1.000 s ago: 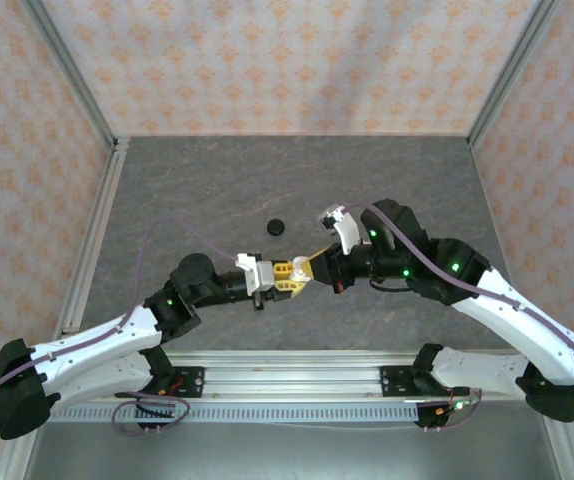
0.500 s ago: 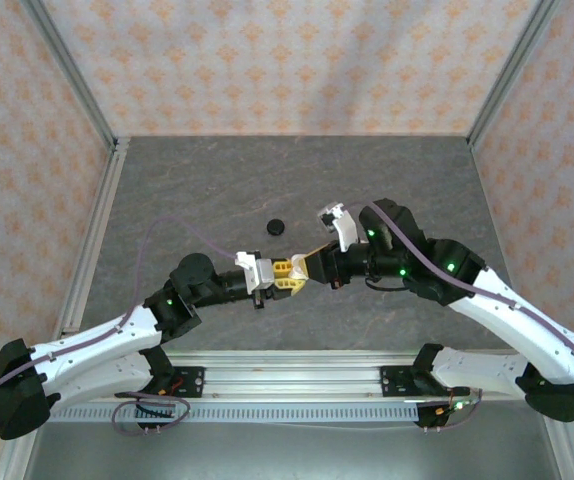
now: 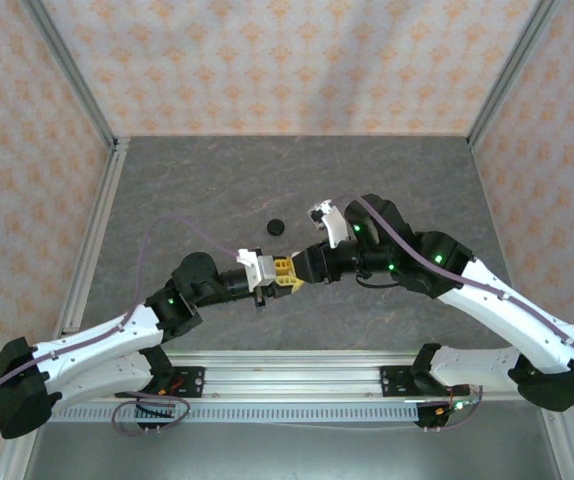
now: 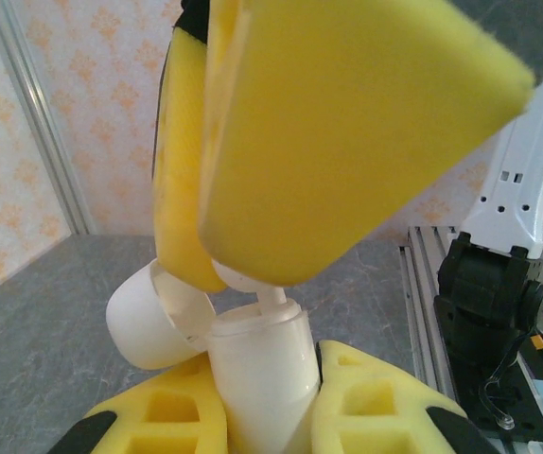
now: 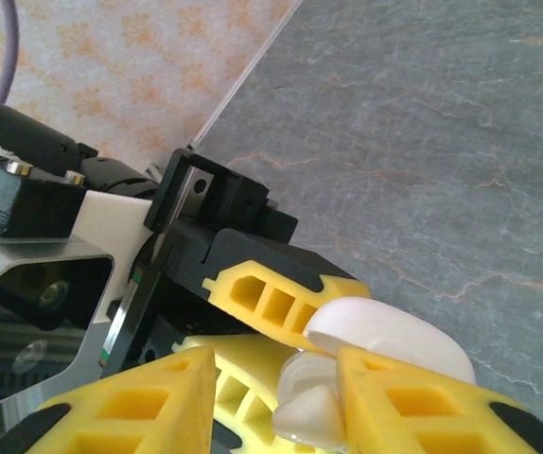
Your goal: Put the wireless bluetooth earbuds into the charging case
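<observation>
White charging case [image 4: 257,378] was gripped, lid open, in the near-shut left jaws over the bench [image 3: 217,180], presented mouth-up. A white earbud [image 4: 241,277] was set stem-down into it, the right jaws parted loosely about it, likely for release.

Bright even light, soft shadows; wrist close-ups blurred.

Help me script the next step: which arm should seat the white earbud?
Right, likely: the right gripper sits over the white earbud at the mouth of the open charging case, while the left gripper clamps that case.
</observation>
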{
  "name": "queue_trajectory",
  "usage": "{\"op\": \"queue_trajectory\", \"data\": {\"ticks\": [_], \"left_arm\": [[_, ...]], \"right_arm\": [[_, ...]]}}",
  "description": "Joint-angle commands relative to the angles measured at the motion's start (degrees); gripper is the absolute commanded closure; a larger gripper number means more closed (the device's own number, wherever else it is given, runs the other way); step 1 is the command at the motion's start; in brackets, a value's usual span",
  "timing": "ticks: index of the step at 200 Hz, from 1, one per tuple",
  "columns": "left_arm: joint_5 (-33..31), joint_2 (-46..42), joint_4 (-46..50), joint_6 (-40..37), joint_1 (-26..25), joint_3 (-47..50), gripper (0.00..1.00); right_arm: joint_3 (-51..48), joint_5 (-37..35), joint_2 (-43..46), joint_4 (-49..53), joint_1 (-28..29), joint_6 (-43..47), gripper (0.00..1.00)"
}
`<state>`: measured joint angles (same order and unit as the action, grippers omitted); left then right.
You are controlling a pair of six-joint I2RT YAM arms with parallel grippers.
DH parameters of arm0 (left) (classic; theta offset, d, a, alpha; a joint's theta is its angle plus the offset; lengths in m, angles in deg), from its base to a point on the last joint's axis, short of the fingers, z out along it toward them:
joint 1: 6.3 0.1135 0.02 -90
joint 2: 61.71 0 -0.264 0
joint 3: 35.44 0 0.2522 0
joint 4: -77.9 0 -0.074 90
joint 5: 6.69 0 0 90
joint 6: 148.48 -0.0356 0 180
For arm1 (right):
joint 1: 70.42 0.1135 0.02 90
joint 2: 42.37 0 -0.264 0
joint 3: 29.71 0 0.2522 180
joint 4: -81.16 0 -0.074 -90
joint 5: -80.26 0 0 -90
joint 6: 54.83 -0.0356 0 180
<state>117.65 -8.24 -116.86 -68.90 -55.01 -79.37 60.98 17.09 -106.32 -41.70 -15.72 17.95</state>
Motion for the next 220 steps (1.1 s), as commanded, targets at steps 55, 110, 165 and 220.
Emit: {"op": "queue_trajectory", "data": {"ticks": [55,110,165,220], "left_arm": [[1.3,-0.4,-8.2,0.3,-0.5,-1.0,1.00],[1.1,-0.1,-10.9,1.7,-0.6,0.4,1.00],[0.0,-1.5,-14.0,3.6,-0.6,1.9,1.00],[-2.2,-5.5,-14.4,4.7,-0.6,4.3,1.00]], "right_arm": [[0.9,-9.0,1.5,-0.3,1.6,-8.3,0.53],[0.2,-7.4,1.7,-3.9,1.6,-10.0,0.48],[-1.6,-11.6,1.7,-3.2,1.6,-12.0,0.50],[-9.2,-12.6,5.7,-10.4,1.6,-19.1,0.50]]}}
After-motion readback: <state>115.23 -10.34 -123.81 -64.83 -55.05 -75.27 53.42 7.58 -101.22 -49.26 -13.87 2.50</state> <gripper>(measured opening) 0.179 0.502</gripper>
